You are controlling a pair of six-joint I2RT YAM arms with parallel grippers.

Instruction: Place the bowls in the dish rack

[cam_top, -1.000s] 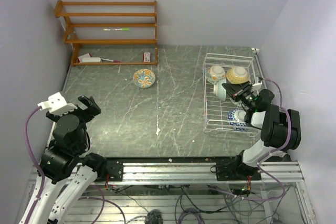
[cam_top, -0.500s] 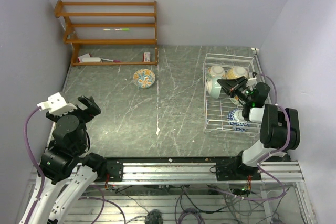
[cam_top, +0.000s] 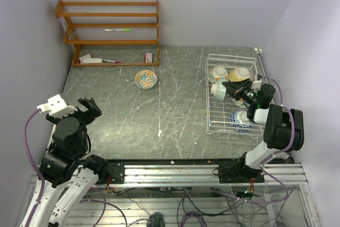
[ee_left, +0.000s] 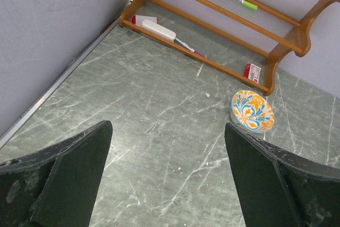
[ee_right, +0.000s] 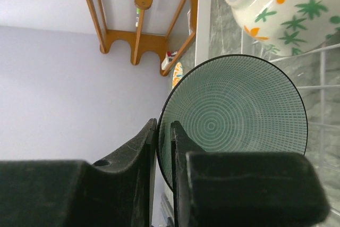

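Seemingly right pincer (ee_right: 163, 132) pinches teal bowl (ee_right: 234, 120) rim inside dish rack (cam_top: 207, 104).

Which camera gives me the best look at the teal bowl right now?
Right wrist: the teal bowl fills the frame, rim pinched between the fingers. Top external shows it small, on edge in the dish rack. Left wrist misses it.

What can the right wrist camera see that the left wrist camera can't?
Only right wrist: the right pincer pinching the teal bowl by its rim, a flowery bowl, the dish rack wires. Only left wrist: the open left pincer and a white box on the wooden shelf. Both: that shelf and the orange painted bowl on the table, just a sliver from the right wrist.
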